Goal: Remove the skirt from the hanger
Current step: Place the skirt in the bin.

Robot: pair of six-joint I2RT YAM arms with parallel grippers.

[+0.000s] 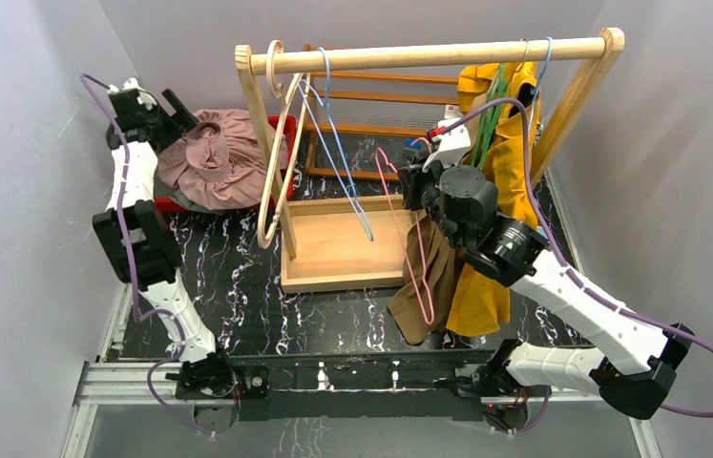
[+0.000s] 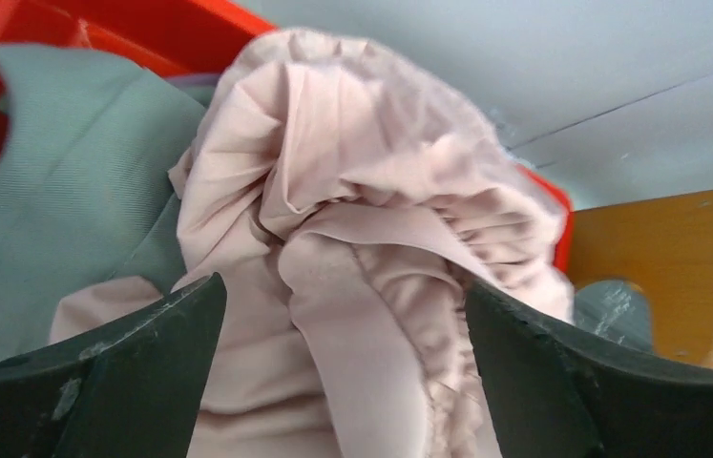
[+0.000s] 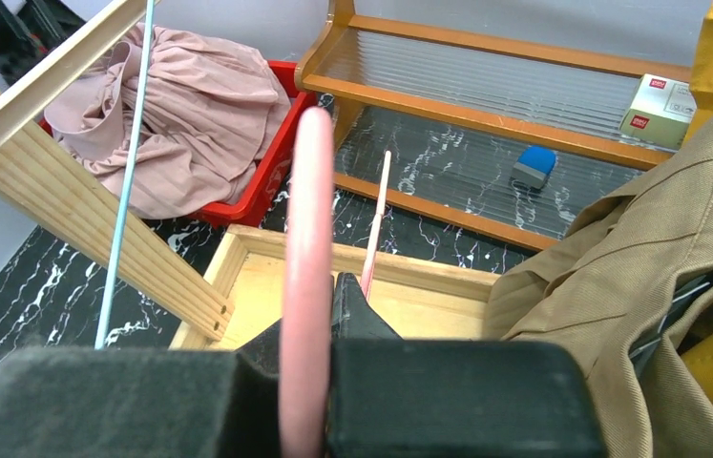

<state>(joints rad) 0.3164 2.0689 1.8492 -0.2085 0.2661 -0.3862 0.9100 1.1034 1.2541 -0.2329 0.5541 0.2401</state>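
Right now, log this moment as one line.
left gripper: open above pink skirt | skirt: in red bin | right gripper: shut on pink hanger

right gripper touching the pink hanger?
Touching. The right wrist view shows the pink hanger clamped between the shut fingers of the right gripper, with no gap on either side.

Crumpled pink skirt lies in red bin.
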